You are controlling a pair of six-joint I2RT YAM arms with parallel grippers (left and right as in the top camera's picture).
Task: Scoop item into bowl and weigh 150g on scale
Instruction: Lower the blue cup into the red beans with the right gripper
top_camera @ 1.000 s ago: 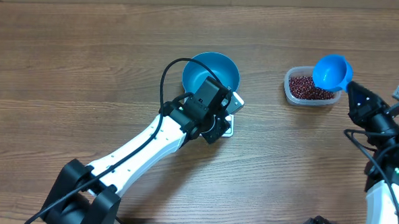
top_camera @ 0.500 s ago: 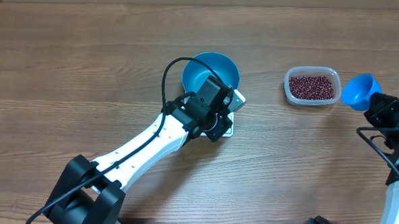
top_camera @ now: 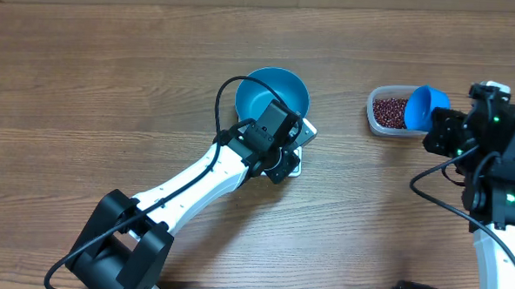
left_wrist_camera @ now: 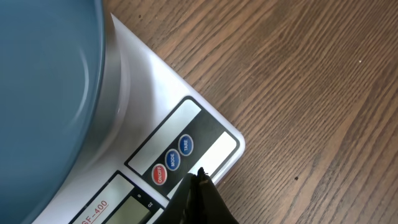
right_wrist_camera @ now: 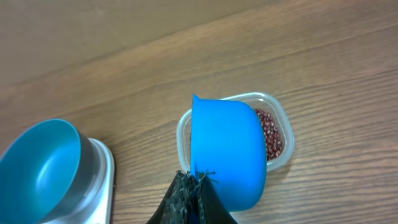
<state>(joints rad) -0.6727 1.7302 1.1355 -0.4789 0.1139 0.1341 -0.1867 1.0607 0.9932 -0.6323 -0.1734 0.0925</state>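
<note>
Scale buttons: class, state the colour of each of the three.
One red, two blue scale buttons; clearest in the left wrist view.

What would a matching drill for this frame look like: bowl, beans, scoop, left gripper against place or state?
Things:
1. bowl
2. beans
3. scoop
4. left gripper

Place or state:
A. in the clear tub
B. empty, on the scale
C. shut, tip by the buttons
D. held by the right gripper, above the tub

Pairs: 1-B, 2-A, 3-D, 4-C
</note>
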